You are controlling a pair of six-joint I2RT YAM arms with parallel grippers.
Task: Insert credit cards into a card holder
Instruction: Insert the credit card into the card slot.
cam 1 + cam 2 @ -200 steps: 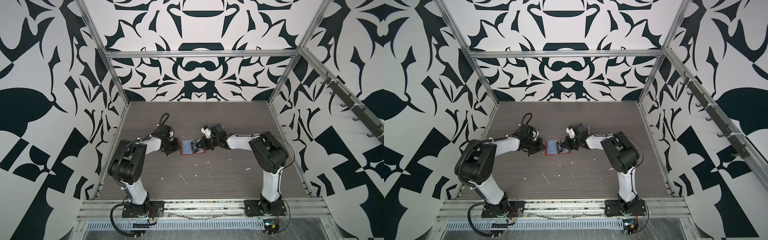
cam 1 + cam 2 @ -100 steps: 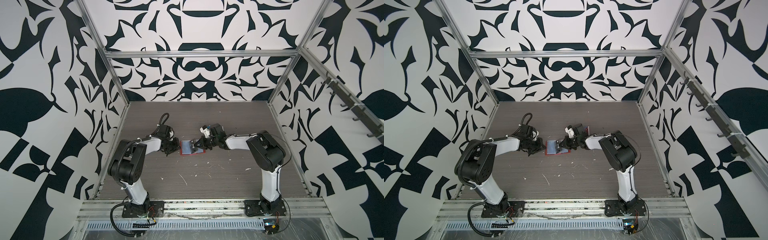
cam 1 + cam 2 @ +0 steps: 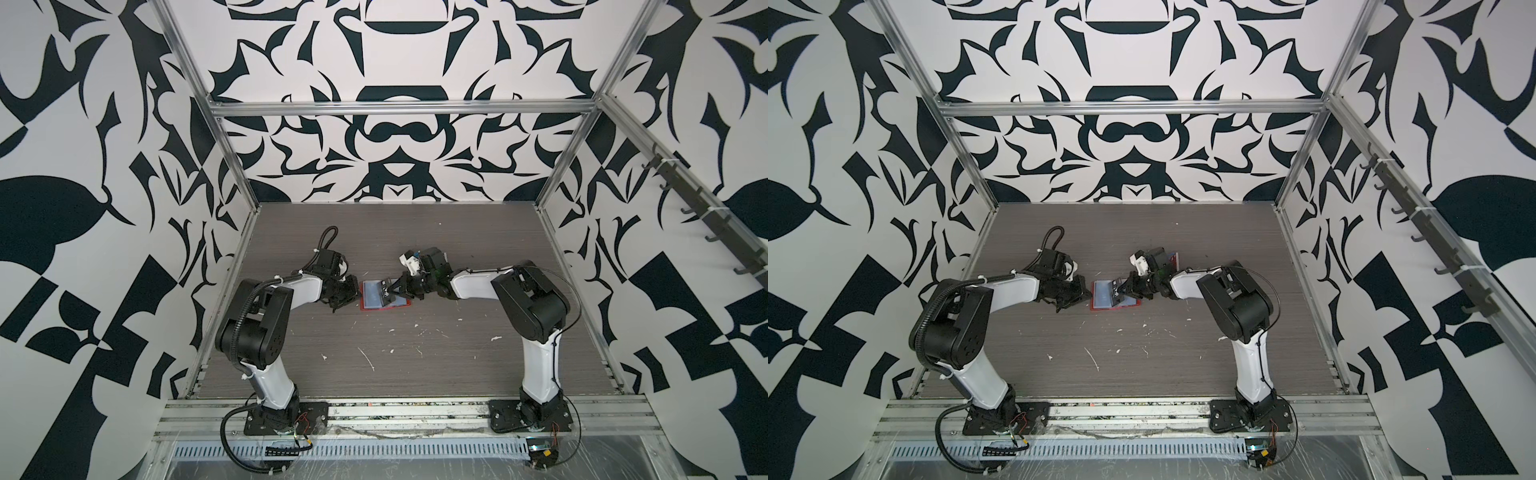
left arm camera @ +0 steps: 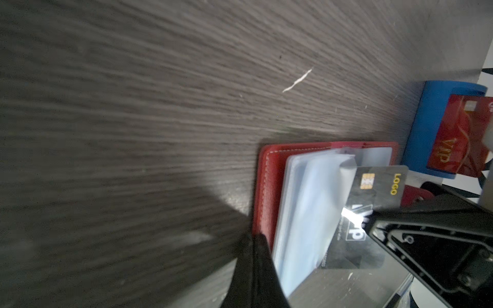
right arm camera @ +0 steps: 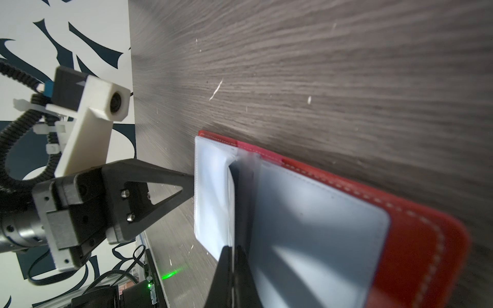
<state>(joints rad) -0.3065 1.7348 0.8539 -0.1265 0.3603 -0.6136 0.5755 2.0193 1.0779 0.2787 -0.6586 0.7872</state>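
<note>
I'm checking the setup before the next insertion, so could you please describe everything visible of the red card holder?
The card holder is a red, leather-like book wallet with pale stitching round its rim, lying open and flat on the wood-grain table. Clear plastic sleeves are bound inside; one stands lifted. A rounded snap tab sticks out at one side. The shut left gripper touches the sleeves' outer edge, and the right gripper holds a dark card between the sleeves.

Dark card [image 4: 373, 192] leans into the open red card holder [image 4: 268, 181].
</note>
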